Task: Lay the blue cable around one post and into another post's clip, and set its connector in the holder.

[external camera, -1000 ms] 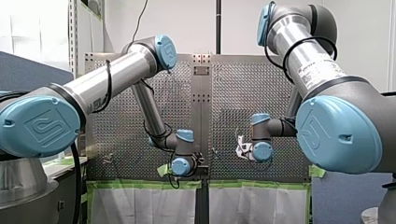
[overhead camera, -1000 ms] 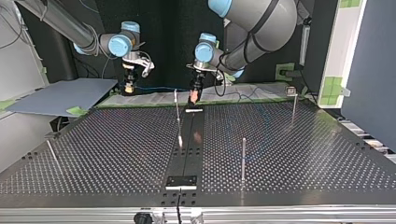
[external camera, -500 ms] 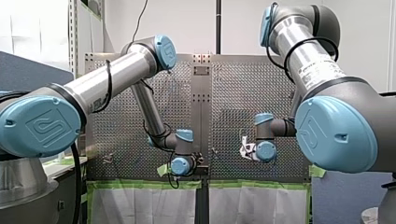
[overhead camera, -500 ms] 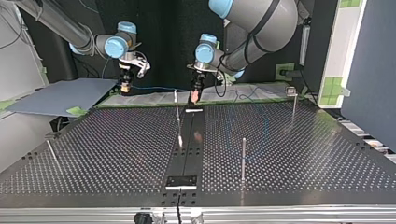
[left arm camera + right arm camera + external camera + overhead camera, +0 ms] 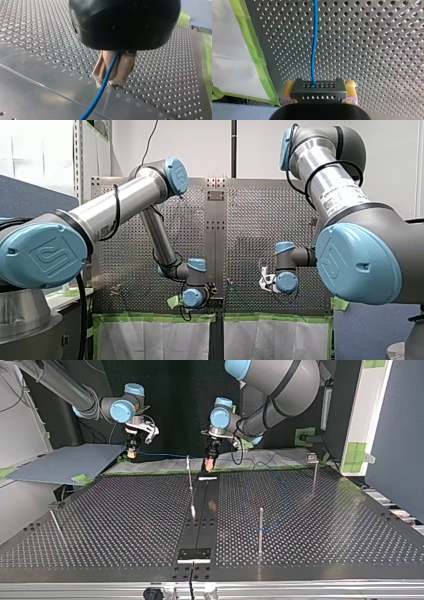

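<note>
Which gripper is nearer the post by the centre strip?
Left. In the top view my left gripper hangs just beside the post; my right gripper is farther off.

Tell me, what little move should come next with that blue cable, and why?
Probably carry the left jaws round the nearest post, wrapping the blue cable on it. The left jaws pinch the cable, the right jaws clamp its connector, and the cable stretches between them close by that post, apparently not yet bent round it.
</note>
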